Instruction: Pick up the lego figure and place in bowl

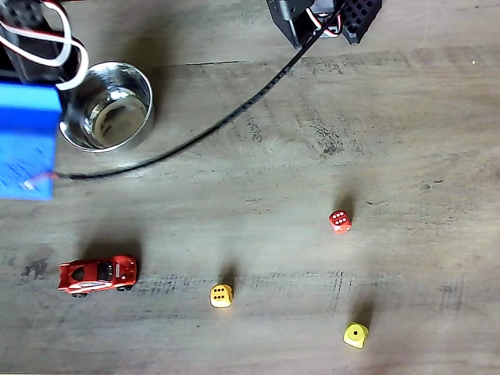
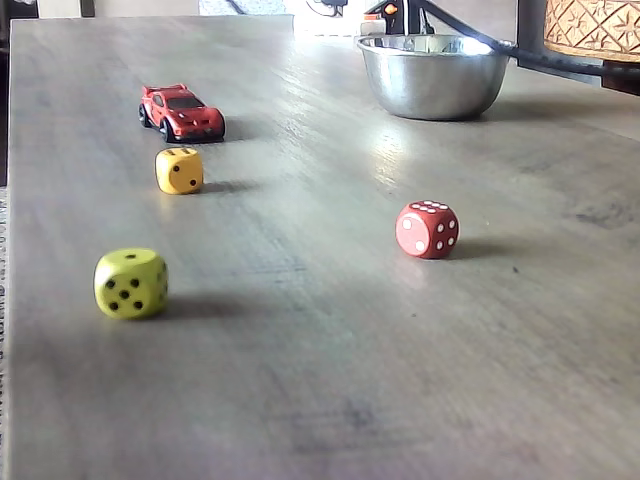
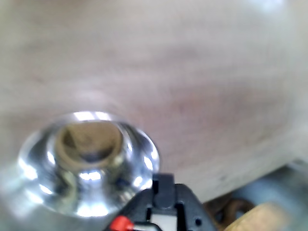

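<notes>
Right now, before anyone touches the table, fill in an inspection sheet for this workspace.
Surface: grey wooden table, scuffed.
Job's things: bowl upright near the arm; figure cannot be placed, though a red bit by the hand may be it.
Clutter: car, red die, orange die and yellow die, all apart.
Hand: hand close to the bowl's rim in the wrist view; too blurred to tell whether it is open or shut.
Cables: black cable lies across the table past the bowl; white wires on the arm.
Surroundings: tan patterned object behind the bowl.
</notes>
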Controlling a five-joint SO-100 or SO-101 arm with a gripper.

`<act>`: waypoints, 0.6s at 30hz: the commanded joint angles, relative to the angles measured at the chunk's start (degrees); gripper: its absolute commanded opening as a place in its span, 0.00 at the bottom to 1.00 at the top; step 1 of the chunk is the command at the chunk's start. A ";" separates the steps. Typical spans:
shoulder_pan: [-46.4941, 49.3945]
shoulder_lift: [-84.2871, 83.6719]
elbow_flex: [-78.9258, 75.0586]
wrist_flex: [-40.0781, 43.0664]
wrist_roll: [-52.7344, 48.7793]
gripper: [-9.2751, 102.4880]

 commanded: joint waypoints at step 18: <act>5.01 2.46 13.45 -0.09 -0.35 0.07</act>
